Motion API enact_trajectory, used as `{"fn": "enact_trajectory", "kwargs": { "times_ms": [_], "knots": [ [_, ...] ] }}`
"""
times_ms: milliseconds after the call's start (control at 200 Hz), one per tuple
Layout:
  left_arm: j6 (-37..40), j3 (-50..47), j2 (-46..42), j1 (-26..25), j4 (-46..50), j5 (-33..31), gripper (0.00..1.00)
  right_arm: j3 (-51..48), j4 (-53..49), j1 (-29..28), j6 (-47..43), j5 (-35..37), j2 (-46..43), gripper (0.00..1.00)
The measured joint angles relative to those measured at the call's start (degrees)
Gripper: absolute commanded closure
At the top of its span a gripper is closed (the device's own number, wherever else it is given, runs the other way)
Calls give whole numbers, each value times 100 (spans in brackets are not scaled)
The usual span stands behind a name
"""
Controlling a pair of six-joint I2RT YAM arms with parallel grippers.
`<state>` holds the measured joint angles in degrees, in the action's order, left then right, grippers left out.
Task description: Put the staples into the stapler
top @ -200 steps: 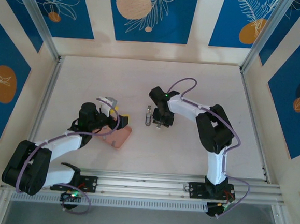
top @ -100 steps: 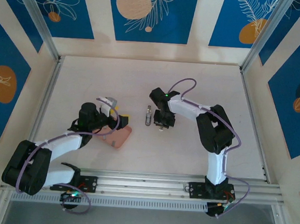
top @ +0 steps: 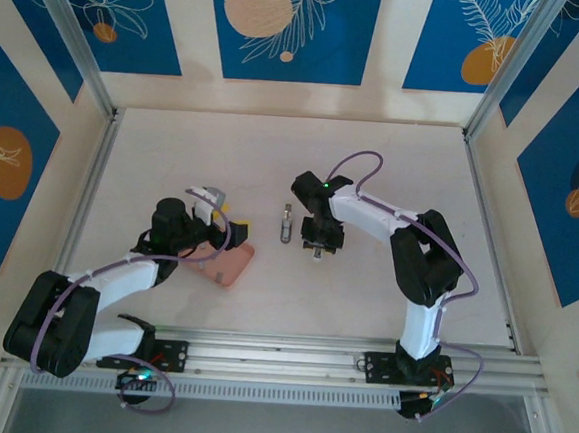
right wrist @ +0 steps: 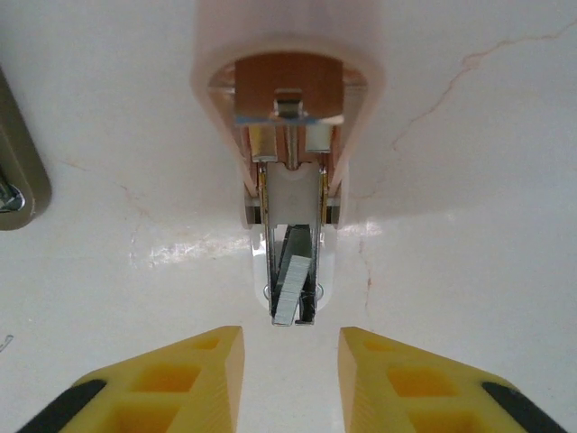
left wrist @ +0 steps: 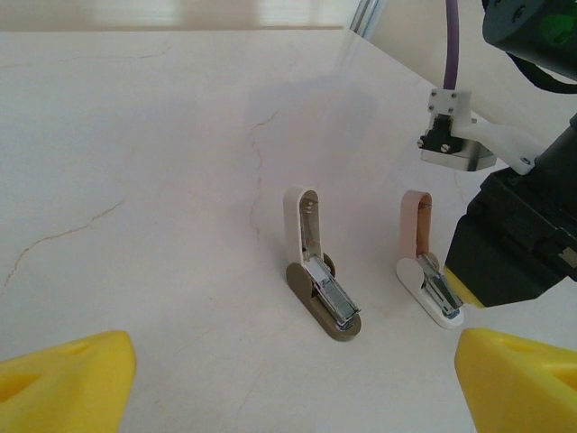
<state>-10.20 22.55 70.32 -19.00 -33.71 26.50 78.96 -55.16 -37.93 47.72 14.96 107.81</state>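
Observation:
Two small staplers lie hinged open side by side at the table's middle. The olive-grey stapler (left wrist: pixel 322 293) (top: pixel 286 224) has a white lid and a strip sitting in its channel. Right of it lies a pink-and-white stapler (left wrist: pixel 431 284) (right wrist: pixel 290 135), and a grey strip of staples (right wrist: pixel 293 284) rests askew in its open channel. My right gripper (right wrist: pixel 290 336) (top: pixel 317 249) hovers just short of that stapler's front end, open, with nothing between its yellow fingers (right wrist: pixel 203 370). My left gripper (left wrist: pixel 293 361) (top: pixel 228 236) stands wide open and empty, a short way left of both staplers.
A salmon-pink tray (top: pixel 231 267) lies under and just right of my left gripper. The right arm's black wrist (left wrist: pixel 509 244) stands close behind the pink stapler. The olive stapler's base (right wrist: pixel 13 180) shows at the left edge of the right wrist view.
My right gripper has slid a little toward the near edge, and the pink stapler has shifted with it. The left arm and the olive-grey stapler have not moved.

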Motion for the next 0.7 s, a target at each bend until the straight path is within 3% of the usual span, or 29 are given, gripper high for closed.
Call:
{"fn": "enact_trajectory", "kwargs": {
  "times_ms": [700],
  "knots": [
    [0,0,0,0,-13,0,9,236,4,164,42,-35,341,79]
  ]
}}
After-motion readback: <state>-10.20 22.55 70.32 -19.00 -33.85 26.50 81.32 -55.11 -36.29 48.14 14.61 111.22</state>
